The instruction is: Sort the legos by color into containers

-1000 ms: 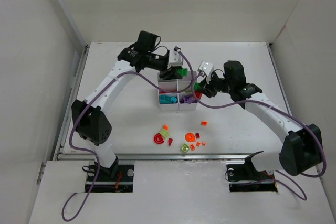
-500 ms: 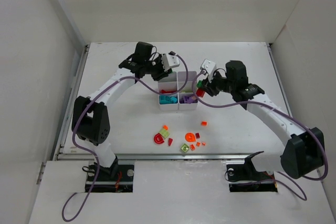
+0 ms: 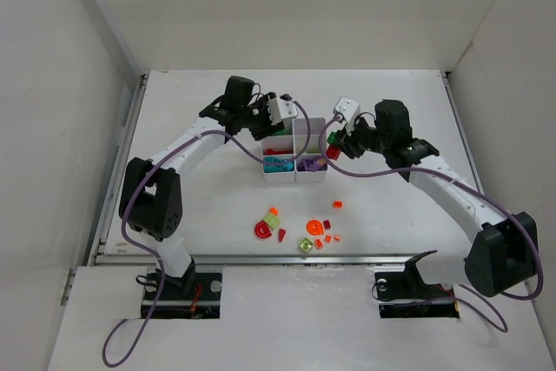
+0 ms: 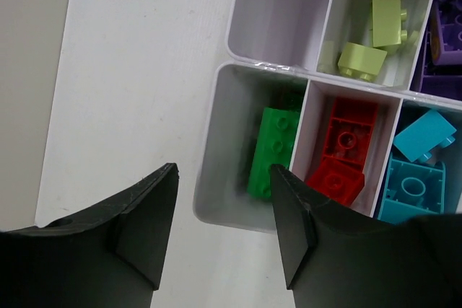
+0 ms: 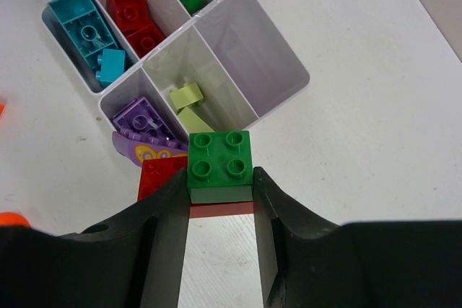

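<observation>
The white containers (image 3: 295,134) stand mid-table. In the left wrist view, compartments of the containers (image 4: 216,178) hold a dark green brick (image 4: 274,151), red bricks (image 4: 345,149), teal pieces (image 4: 415,164) and lime pieces (image 4: 375,34). My left gripper (image 4: 224,229) hovers open over the back-left corner of the containers with nothing between its fingers. My right gripper (image 5: 220,178) is shut on a dark green four-stud brick (image 5: 220,158), just right of the containers (image 5: 253,70). A red brick (image 5: 160,172) shows directly below it. Several loose legos (image 3: 300,230) in red, orange and lime lie nearer the front edge.
A purple curved piece (image 5: 144,151) leans at the outer wall of the purple compartment. White walls close in the table on the left, back and right. The right arm (image 3: 452,193) reaches in from the right and the left arm (image 3: 187,149) from the left.
My left gripper has opened and let go of its green brick, which now lies in a compartment. That gripper shifted left along the containers. The right gripper kept hold of its green brick.
</observation>
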`<state>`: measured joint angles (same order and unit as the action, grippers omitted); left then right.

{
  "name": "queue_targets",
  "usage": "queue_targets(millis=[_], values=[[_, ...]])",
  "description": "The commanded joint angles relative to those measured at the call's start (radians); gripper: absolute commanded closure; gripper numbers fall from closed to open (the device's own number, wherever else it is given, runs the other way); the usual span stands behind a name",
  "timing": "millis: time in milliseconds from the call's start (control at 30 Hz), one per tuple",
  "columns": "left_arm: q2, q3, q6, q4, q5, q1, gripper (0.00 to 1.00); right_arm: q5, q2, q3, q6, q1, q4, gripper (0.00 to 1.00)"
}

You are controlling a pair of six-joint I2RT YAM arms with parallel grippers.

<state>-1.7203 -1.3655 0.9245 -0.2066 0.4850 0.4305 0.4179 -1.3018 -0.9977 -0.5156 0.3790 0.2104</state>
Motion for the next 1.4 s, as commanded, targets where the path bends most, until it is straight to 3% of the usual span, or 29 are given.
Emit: queue_targets(millis=[0, 100, 233, 367, 567, 833, 967, 1200, 1367], values=[[0.013, -0.004, 0.020, 0.024, 0.003, 0.002, 0.49, -0.001, 0.027, -0.024, 0.011, -0.006, -0.023, 1.00], [0.013, -0.029, 0.020, 0.001, 0.012, 0.002, 0.42, -0.001, 0.027, -0.024, 0.020, -0.006, -0.023, 1.00], [0.013, -0.113, -0.003, -0.060, 0.046, 0.002, 0.41, -0.001, 0.036, -0.045, 0.020, -0.006, -0.023, 1.00], [0.013, -0.214, -0.003, -0.166, 0.188, 0.011, 0.41, 0.057, 0.056, -0.045, -0.023, -0.006, -0.023, 1.00], [0.044, -0.284, 0.306, -0.408, 0.389, 0.085, 0.32, 0.153, 0.078, -0.054, -0.104, 0.017, -0.023, 1.00], [0.031, -0.328, 0.376, -0.533, 0.504, 0.140, 0.28, 0.191, 0.047, -0.136, -0.147, 0.072, -0.032, 1.00], [0.022, -0.351, 0.376, -0.533, 0.524, 0.172, 0.28, 0.191, 0.027, -0.145, -0.156, 0.090, -0.032, 1.00], [0.013, -0.369, 0.355, -0.533, 0.504, 0.172, 0.42, 0.191, 0.038, -0.134, -0.166, 0.123, -0.032, 1.00], [0.013, -0.351, 0.314, -0.492, 0.495, 0.172, 0.41, 0.191, 0.047, -0.124, -0.166, 0.153, -0.032, 1.00]])
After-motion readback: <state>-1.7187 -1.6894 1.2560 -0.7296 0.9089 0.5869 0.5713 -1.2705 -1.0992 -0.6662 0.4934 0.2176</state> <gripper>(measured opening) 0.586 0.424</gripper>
